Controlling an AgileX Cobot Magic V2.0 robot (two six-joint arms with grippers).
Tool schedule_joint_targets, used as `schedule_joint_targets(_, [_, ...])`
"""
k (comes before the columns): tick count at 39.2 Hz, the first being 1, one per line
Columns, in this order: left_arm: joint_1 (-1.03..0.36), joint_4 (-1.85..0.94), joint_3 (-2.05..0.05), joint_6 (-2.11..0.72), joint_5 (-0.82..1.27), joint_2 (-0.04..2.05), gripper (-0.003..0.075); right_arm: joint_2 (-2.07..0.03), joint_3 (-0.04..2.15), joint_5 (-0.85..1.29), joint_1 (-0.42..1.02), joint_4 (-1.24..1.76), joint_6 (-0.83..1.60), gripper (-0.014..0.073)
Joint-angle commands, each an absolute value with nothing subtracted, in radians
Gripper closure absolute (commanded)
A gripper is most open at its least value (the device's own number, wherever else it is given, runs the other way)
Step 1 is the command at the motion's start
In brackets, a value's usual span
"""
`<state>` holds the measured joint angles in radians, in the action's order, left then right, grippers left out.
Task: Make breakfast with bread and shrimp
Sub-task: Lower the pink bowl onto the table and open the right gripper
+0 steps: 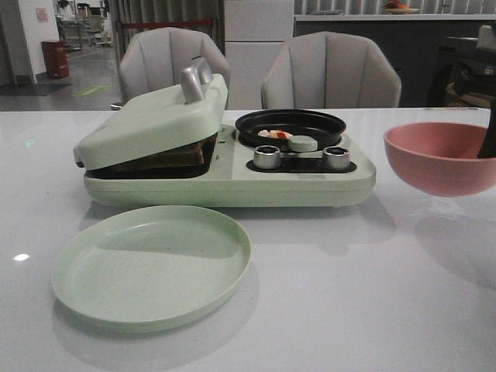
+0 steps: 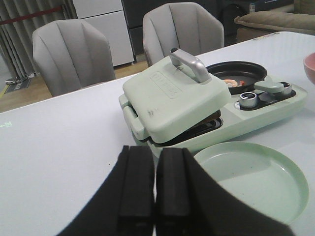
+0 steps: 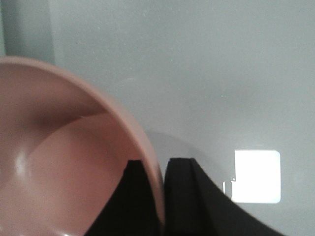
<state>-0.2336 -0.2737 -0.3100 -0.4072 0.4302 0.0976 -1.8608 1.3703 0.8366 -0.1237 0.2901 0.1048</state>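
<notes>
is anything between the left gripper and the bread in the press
Yes. The press lid lies tilted down over the bread, leaving only an edge showing in the gap. The left gripper, shut, is on the table side of it; the lid must lift first.
</notes>
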Motion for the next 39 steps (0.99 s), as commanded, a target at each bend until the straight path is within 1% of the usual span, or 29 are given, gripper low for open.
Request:
schedule_joint_targets(1, [-0.241, -0.282, -0.334, -0.398, 0.352, 0.108, 0.0606, -1.845, 1.402, 0.818, -0.129, 0.302, 0.118, 0.0474])
schedule_joint_targets(9, [-0.241, -0.282, -0.334, -0.398, 0.352, 0.108, 0.0606, -1.895, 1.402, 0.805, -0.129, 0.300, 0.118, 0.0462])
schedule_joint_targets(13, [-0.241, -0.282, -0.334, -0.398, 0.352, 0.108, 0.0606, -1.910, 1.402, 0.815, -0.127, 0.300, 0.118, 0.0398])
schedule_joint_targets(20, [-0.241, -0.282, -0.334, -0.398, 0.352, 0.108, 0.0606, -1.911, 1.405, 0.805, -0.126, 0.297, 0.128, 0.0254])
schedule_joint_targets(24, [-0.241, -0.282, -0.334, -0.398, 0.352, 0.108, 0.0606, -1.906, 1.405, 0.806, -0.126, 0.283, 0.128, 0.0207])
schedule_joint_targets(29, [-0.241, -0.282, -0.334, -0.398, 0.352, 0.108, 0.0606, -1.901, 1.452, 0.868, -0.126, 0.201, 0.128, 0.0199])
schedule_joint_targets(32, [-0.241, -0.282, -0.334, -0.398, 0.352, 0.108, 0.0606, -1.896, 1.523, 0.941, -0.126, 0.146, 0.128, 0.0199])
schedule_joint_targets(39, [-0.241, -0.282, -0.334, -0.398, 0.352, 0.108, 0.0606, -1.834, 1.629, 0.997, -0.125, 0.135, 0.130, 0.0199])
